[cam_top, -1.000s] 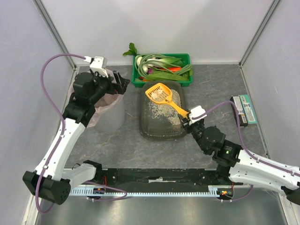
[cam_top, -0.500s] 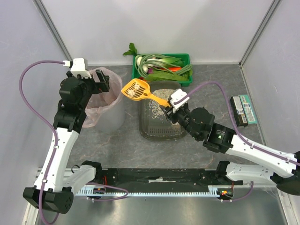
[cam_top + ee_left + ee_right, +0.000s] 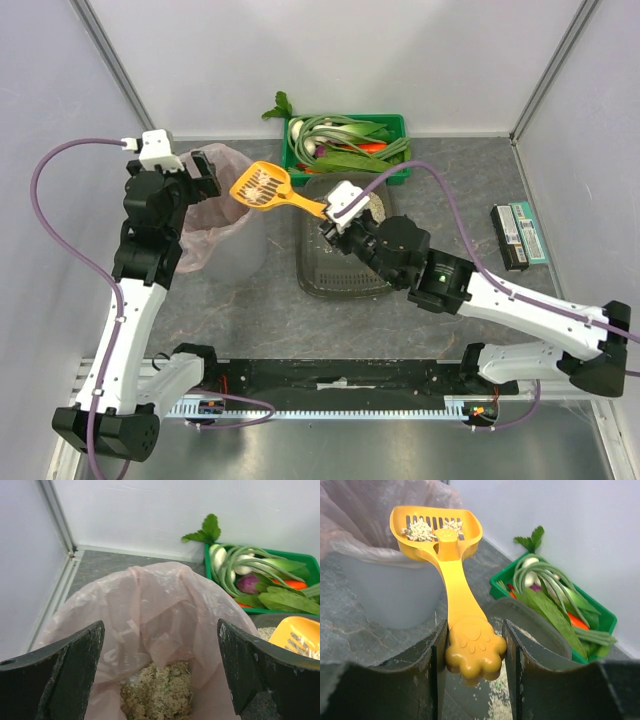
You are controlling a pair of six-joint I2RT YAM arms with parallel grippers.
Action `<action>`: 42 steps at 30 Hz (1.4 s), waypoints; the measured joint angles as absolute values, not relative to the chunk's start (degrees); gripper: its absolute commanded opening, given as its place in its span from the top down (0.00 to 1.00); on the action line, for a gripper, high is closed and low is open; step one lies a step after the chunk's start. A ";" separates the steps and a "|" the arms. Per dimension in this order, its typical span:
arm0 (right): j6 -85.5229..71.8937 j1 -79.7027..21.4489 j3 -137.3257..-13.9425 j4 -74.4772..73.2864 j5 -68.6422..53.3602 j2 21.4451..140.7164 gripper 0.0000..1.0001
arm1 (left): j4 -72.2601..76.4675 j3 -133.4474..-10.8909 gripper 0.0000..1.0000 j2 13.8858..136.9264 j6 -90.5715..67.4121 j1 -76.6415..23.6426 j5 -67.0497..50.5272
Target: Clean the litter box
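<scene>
Change: within the last second the right arm has swung from the right of centre toward the middle of the frame, carrying the yellow-orange slotted plastic scoop off the tray and leftward. The left arm has drawn back toward the upper left.
Meaning: a scooped load has probably reached the dump point, so tipping it out looks like the next step.
Right gripper: both fingers pressed against the paw-shaped end of the scoop handle, pinching it firmly. The scoop head points up and left.
Litter box: the shallow dark grey plastic tray with pale beige grainy litter sits at centre, below and right of the scoop head.
Scoop load: a few pale clumps lie on the slots, seen from the right wrist.
Bin: the round grey bin with a pink liner stands left of centre. The scoop head is at its upper right rim, and litter already lies inside.
Left gripper: fingers spread wide above the liner's mouth, holding nothing. Whether they touch the liner is unclear.
Crate: the green plastic crate of vegetables sits at top centre, apart from the action.
</scene>
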State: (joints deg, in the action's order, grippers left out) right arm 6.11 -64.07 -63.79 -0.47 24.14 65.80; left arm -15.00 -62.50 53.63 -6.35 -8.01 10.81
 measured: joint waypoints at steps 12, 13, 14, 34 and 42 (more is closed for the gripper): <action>21.17 -69.89 -76.66 -0.03 28.60 79.22 1.00 | -13.69 -61.87 0.01 53.89 -1.34 -1.13 19.51; 22.39 -69.89 -77.41 -0.01 29.02 79.85 1.00 | -13.69 -61.87 0.01 54.22 -1.17 0.08 19.73; 23.55 -69.89 -78.02 -0.01 29.45 80.40 1.00 | -13.89 -61.95 0.01 54.74 -1.19 1.87 19.42; 53.80 -69.91 -81.71 4.80 30.13 88.88 1.00 | -15.11 -62.85 0.07 64.42 -10.59 23.51 -8.03; 66.04 -70.39 -81.65 8.03 29.61 90.50 1.00 | -15.79 -63.29 0.19 68.84 -12.32 23.66 -17.08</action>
